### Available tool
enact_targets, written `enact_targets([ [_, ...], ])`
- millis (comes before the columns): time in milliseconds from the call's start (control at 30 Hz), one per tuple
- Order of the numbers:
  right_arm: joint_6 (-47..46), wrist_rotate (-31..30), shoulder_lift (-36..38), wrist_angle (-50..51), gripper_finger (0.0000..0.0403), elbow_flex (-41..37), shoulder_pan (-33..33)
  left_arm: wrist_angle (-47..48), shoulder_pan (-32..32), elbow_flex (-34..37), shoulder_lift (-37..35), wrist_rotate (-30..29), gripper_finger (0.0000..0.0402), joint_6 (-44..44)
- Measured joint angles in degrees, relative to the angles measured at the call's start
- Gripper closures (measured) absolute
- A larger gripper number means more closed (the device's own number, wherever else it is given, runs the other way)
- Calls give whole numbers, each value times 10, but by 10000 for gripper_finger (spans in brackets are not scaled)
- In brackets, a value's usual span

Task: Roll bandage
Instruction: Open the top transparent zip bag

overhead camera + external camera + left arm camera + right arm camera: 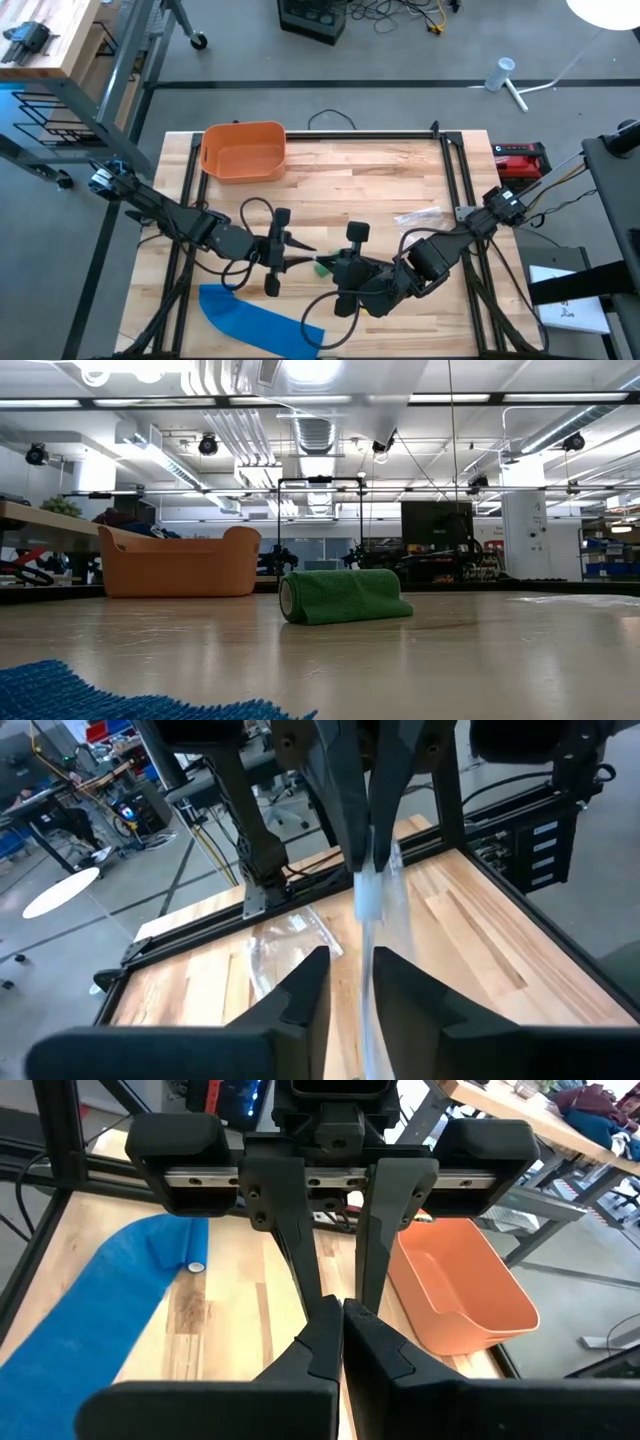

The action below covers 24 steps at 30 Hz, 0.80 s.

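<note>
The green rolled bandage point(345, 597) lies on its side on the wooden table point(380, 170), just under both grippers point(322, 266). My left gripper point(350, 960) reaches in from the table's left above the roll. It is open a little, and a thin white translucent strip point(370, 920) runs through its gap. My right gripper point(372, 855) comes from the right, tip to tip with the left, and is shut on that strip. In the right wrist view the right fingers point(340, 1310) meet the left gripper point(338, 1280) head on. My right gripper pinches the strip's upper end point(368, 885) between its two shut fingertips, well above the table. The strip runs down from there between my left fingers, and its lower end leaves the picture. My left gripper stands on either side of the strip; I cannot tell whether it touches it.
An orange bin point(243, 150) stands at the far left of the table. A blue cloth point(260, 320) lies spread at the near edge. A clear plastic bag point(418, 217) lies toward the right. Black frame rails point(455, 170) border the tabletop.
</note>
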State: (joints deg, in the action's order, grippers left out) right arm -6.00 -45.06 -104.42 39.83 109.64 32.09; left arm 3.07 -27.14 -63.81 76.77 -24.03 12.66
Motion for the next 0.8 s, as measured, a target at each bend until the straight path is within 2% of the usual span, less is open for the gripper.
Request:
enact_targets([
  [267,0,0,0,2,403,3,0,8,0,1,0,0,396,3],
  [800,-4,2,2,1,403,-1,-2,1,0,1,0,0,400,3],
])
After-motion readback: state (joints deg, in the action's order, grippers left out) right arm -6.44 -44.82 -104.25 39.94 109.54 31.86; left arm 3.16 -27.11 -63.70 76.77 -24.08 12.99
